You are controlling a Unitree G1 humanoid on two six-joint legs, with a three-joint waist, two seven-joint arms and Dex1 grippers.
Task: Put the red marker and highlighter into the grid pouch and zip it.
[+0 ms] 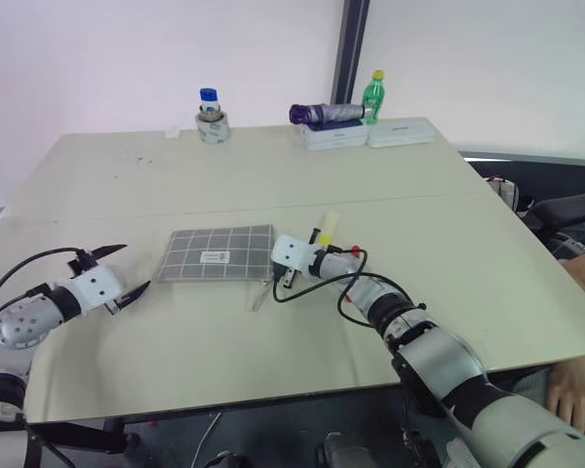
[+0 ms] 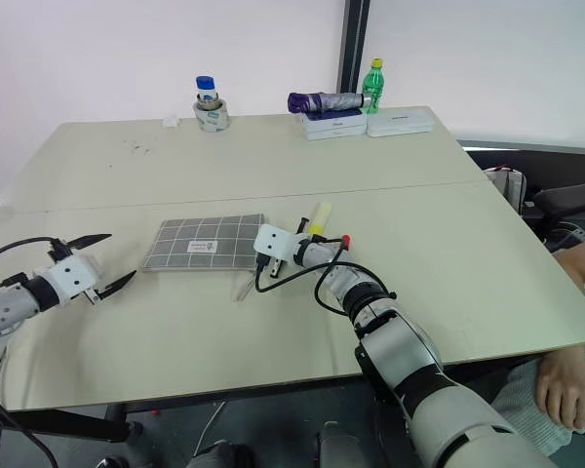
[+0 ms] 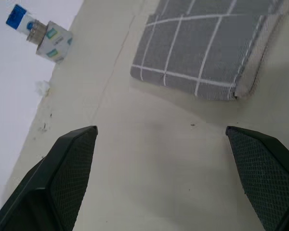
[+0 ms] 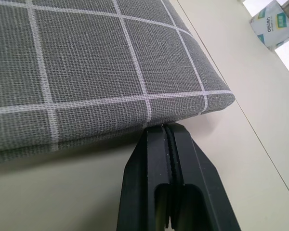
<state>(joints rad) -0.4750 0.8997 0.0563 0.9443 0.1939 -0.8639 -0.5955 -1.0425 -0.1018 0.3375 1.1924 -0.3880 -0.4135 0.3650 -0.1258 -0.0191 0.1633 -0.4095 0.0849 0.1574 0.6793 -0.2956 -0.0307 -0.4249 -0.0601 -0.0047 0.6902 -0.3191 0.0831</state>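
White walls back the beige table point(image 1: 175, 185), grid pouch point(image 1: 217, 252) between spread left fingers point(image 1: 136, 292) and pressed-together right fingers point(image 4: 183, 159).

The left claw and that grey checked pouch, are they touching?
Apart. The left wrist view shows bare table between the open left gripper and the grid pouch.

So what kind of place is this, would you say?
Probably an office or meeting room: a big pale table against a plain white wall, with a folded umbrella, a green bottle and a person's hand beside it.
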